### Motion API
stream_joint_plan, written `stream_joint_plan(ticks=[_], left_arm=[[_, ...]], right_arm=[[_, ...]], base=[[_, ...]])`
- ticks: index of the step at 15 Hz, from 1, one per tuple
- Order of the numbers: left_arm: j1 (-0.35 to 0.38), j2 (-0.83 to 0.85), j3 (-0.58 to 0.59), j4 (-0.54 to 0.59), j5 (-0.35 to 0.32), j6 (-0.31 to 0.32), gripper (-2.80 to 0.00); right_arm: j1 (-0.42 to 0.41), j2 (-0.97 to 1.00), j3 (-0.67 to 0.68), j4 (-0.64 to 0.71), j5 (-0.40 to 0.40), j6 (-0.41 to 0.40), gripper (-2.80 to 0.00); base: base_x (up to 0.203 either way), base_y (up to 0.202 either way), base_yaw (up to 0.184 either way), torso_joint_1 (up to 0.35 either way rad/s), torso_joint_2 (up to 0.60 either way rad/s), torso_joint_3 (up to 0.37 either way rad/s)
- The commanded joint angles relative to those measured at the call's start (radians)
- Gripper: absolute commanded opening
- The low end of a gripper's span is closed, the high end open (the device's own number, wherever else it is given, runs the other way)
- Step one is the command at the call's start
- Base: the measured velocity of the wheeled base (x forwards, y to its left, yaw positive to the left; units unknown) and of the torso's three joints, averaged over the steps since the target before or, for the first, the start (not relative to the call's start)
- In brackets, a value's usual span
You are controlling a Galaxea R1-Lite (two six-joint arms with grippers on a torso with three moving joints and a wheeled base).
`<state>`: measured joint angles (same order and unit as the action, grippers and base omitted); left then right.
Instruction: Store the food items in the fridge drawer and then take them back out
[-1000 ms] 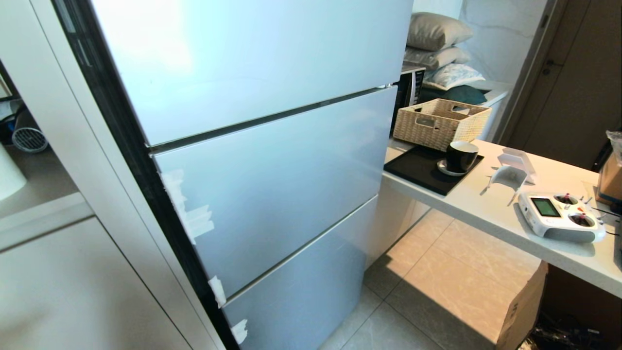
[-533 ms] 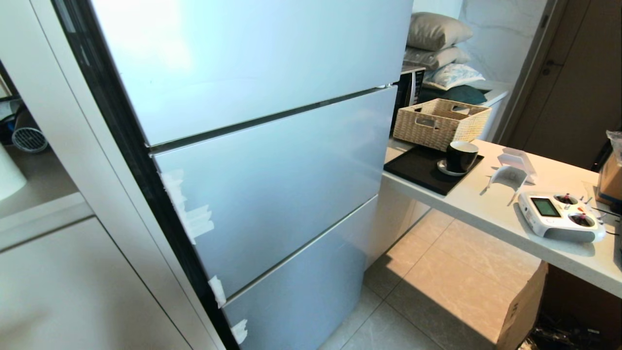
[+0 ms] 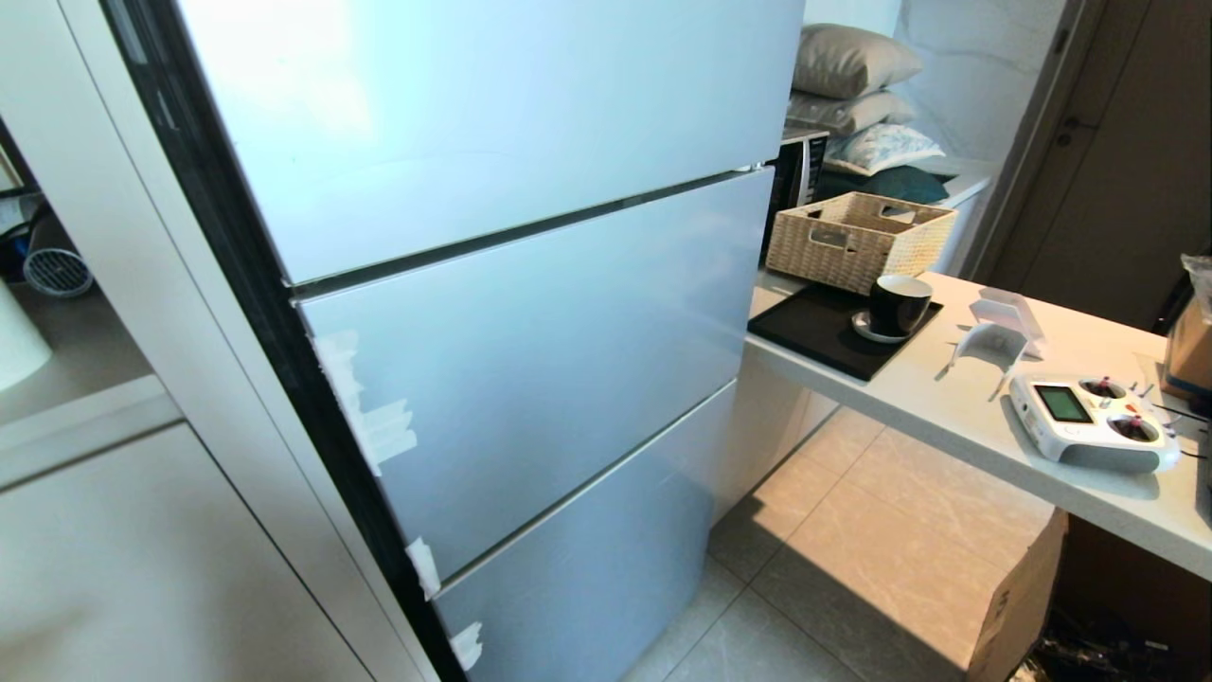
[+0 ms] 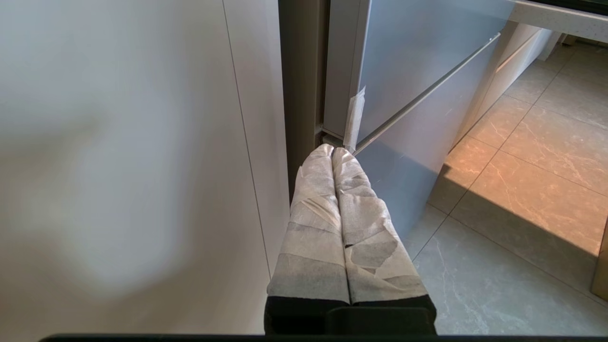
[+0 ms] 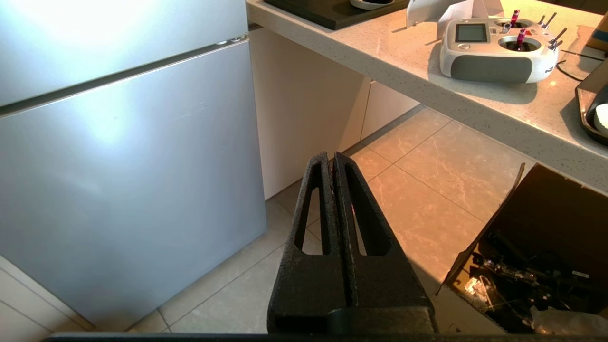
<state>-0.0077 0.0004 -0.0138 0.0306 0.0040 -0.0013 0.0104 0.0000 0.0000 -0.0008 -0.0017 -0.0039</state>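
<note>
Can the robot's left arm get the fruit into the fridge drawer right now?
Probably not yet. The fridge fronts are all closed, so the drawer is hidden, and no fruit is in view. The left gripper hangs shut and empty, low by the fridge's edge.

Fridge point(image 3: 530, 313) doors closed, its inside hidden; cardboard box point(image 3: 1013, 606) cut off by the edge

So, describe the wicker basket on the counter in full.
The wicker basket is pale, woven and rectangular, with a cut-out handle slot in its near side. It stands upright at the back of the white counter, just right of the fridge, behind the black tray holding a dark cup. Contents unclear.
</note>
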Motion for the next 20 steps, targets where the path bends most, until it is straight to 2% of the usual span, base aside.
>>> stream_joint_plan(ticks=[1,14,16,18,20], left_arm=[[0.0,0.0,0.0,0.0,0.001,0.0,-2.8],[0.0,-0.001,-0.021,-0.002,-0.001,0.007,-2.8],[0.0,0.036,-0.146,0.005,-0.03,-0.017,-2.8],[-0.009,0.196,-0.263,0.005,-0.054,-0.063,-2.8],[-0.026,0.404,-0.307,-0.018,-0.076,-0.157,-2.8]], right_arm=[[0.0,0.002,0.0,-0.001,0.0,0.001,-2.8],[0.0,0.002,0.0,-0.001,0.0,0.001,-2.8],[0.0,0.002,0.0,-0.001,0.0,0.001,-2.8],[0.0,0.002,0.0,-0.001,0.0,0.001,-2.8],[0.0,0.002,0.0,-0.001,0.0,0.001,-2.8]], base=[[0.0,0.0,0.0,0.0,0.0,0.0],[0.0,0.0,0.0,0.0,0.0,0.0],[0.0,0.0,0.0,0.0,0.0,0.0],[0.0,0.0,0.0,0.0,0.0,0.0],[0.0,0.0,0.0,0.0,0.0,0.0]])
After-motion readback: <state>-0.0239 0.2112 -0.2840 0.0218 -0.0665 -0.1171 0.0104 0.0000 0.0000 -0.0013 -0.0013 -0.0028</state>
